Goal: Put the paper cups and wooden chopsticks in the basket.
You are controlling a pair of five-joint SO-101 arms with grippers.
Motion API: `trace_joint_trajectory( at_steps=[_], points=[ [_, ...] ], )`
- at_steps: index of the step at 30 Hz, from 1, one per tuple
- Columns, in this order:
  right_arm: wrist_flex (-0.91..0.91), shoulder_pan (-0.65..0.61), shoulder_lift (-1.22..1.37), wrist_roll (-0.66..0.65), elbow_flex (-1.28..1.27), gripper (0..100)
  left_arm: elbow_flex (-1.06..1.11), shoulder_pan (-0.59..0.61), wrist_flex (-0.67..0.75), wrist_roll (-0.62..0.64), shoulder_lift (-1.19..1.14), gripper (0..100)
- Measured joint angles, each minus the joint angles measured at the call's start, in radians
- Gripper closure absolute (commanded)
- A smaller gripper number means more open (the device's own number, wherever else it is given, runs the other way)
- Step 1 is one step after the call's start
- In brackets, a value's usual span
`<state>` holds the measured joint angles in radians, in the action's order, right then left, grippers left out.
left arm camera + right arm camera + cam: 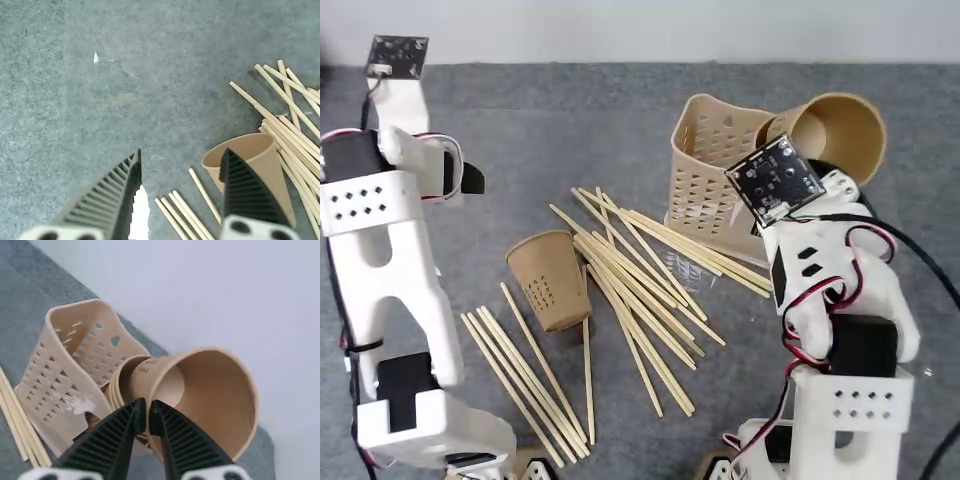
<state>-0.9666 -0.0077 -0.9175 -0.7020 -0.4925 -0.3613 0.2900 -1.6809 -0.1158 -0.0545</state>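
The table (570,120) is covered in grey, felt-like matting, and near its middle a brown paper cup (552,278) lies on its side. A loose heap of wooden chopsticks (640,290) spreads from the cup's 3 o'clock side, touching it, with a tidier row of them at its 6 to 7 o'clock, while a perforated beige basket (715,175) sits upright at the cup's 2 o'clock, the heap's far ends reaching its base. A small white scrap (96,58) lies on bare matting.

Bare table (580,130): free passage on the far side of the chopstick pile (640,290). Obstacles: tipped cup (552,278) against the pile; large cup (840,135) crowding the basket (710,180) mouth.
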Motion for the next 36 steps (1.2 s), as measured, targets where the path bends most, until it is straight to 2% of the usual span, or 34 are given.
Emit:
trace_joint_trajectory(
  at_steps=[2, 7, 9, 18, 30, 36],
  points=[
    [-0.006, -0.002, 0.000, 0.000, 0.000, 94.2, 0.000, 0.000, 0.000, 0.000, 0.000, 76],
    [-0.008, -0.028, 0.000, 0.006, 0.000, 73.7, 0.000, 0.000, 0.000, 0.000, 0.000, 76],
    [-0.008, -0.034, 0.000, 0.038, 0.000, 69.0, 0.000, 0.000, 0.000, 0.000, 0.000, 76],
    [0.066, -0.032, 0.002, 0.094, 0.000, 69.8, 0.035, 0.000, 0.003, 0.000, 0.000, 76],
    [0.359, -0.032, 0.244, 0.101, 0.000, 69.8, 0.035, 0.000, 0.003, 0.000, 0.000, 76],
    [0.359, -0.029, 0.227, 0.178, 0.000, 69.8, 0.035, 0.000, 0.021, 0.000, 0.000, 76]
  ],
)
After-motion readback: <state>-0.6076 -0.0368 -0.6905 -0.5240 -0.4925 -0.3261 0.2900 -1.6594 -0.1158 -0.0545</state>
